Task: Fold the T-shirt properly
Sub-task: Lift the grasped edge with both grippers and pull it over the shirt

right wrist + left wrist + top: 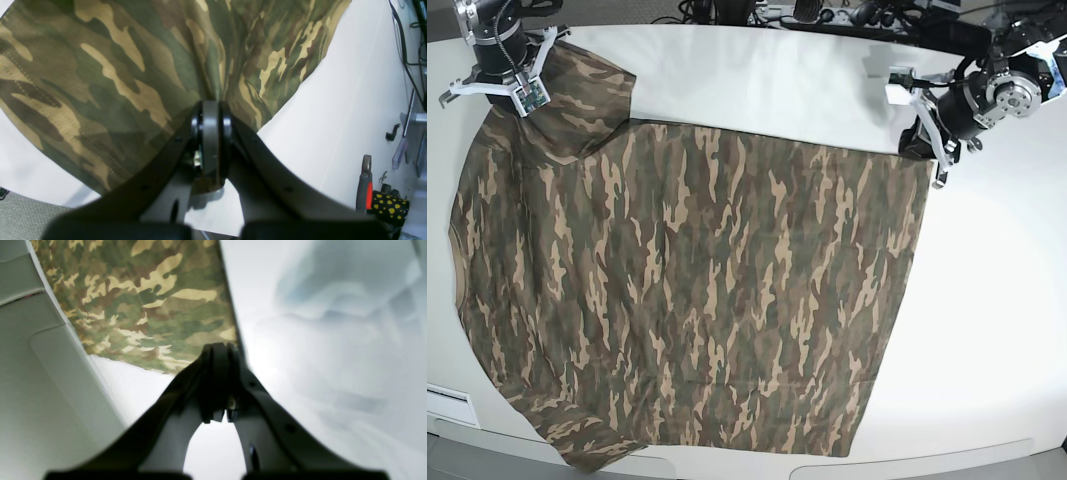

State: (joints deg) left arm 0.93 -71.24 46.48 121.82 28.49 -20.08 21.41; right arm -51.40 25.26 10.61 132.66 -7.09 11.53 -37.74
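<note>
The white table (987,330) carries the shirt (687,300) spread flat across most of it, the right gripper (210,116) clamped on cloth at the shirt's far sleeve corner, the left gripper (218,351) closed at the shirt's opposite far corner.

**Occlusions, crops, blur**

Left wrist view: the right half of the frame is a pale blur, nothing identifiable. The T-shirt (143,303) runs off the top edge and ends by the grey table-edge panel (36,373) at left.

Right wrist view: the shirt is cut by the top and left edges; the cloth between the right gripper's (210,133) jaws is hidden.

Base view: the items along the top edge (827,12) are cropped and too small to identify. The shirt's lower left reaches the table's (987,330) front edge.
</note>
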